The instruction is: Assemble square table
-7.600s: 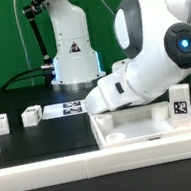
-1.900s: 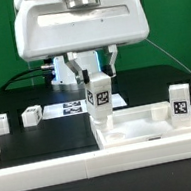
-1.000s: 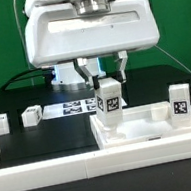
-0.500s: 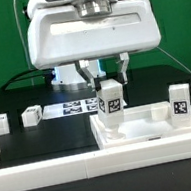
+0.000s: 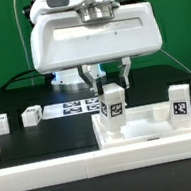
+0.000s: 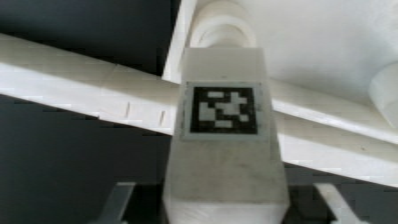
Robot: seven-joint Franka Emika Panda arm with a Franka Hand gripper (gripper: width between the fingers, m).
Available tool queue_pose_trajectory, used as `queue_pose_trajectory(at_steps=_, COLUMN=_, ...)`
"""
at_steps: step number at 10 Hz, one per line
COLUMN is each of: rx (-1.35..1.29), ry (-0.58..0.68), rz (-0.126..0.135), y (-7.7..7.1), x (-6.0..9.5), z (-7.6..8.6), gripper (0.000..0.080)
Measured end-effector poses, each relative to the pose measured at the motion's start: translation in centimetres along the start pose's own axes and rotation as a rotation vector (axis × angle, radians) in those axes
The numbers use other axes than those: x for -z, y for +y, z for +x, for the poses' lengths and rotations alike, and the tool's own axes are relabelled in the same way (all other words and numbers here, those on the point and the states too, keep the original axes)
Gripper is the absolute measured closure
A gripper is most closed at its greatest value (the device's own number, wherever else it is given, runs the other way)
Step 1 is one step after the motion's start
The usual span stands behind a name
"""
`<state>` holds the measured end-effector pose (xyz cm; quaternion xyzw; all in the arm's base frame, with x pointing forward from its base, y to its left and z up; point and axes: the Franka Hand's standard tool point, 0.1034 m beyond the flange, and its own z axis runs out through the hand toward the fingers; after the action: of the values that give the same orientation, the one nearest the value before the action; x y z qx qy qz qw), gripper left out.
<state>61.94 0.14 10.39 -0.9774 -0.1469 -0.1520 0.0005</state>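
Observation:
The square table's top [image 5: 152, 140] is a white rimmed tray at the front of the exterior view's right. My gripper [image 5: 109, 81] hangs over its near left corner, shut on an upright white tagged leg [image 5: 112, 103] whose lower end reaches down inside the tray's rim. The wrist view shows this leg [image 6: 222, 110] running straight out from between my fingers [image 6: 134, 200], with the tray's rim [image 6: 89, 85] crossing behind it. A second leg [image 5: 179, 102] stands upright at the tray's near right corner. Two more legs [image 5: 1, 123] [image 5: 31, 115] lie loose on the black table at the left.
The marker board [image 5: 70, 108] lies flat behind the tray, between the loose legs and the held leg. A long white rail [image 5: 51, 172] runs along the front edge. The arm's base [image 5: 73, 47] stands at the back in front of a green wall.
Over the last two seconds the gripper has carried the leg slightly to the exterior view's right and lower, toward the tray's corner. Earlier the arm lay low across the tray.

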Motion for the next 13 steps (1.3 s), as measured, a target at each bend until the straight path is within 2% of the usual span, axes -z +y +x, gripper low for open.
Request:
queue_pose_trajectory(at_steps=3, rx=0.000, ry=0.002, rz=-0.005, y=0.03, x=-0.41, z=-0.16, gripper=0.0509)
queue_pose_trajectory(at_steps=7, rx=0.006, ry=0.050, rz=-0.037, y=0.04, x=-0.45, z=-0.04, gripper=0.0509)
queue_pose_trajectory(at_steps=11, rx=0.008, ry=0.100, rz=-0.081, y=0.32, x=-0.62, z=-0.70, gripper=0.0509)
queue_pose_trajectory(at_steps=13, rx=0.008, ry=0.099, rz=-0.080, y=0.34, x=-0.61, z=-0.69, gripper=0.0509)
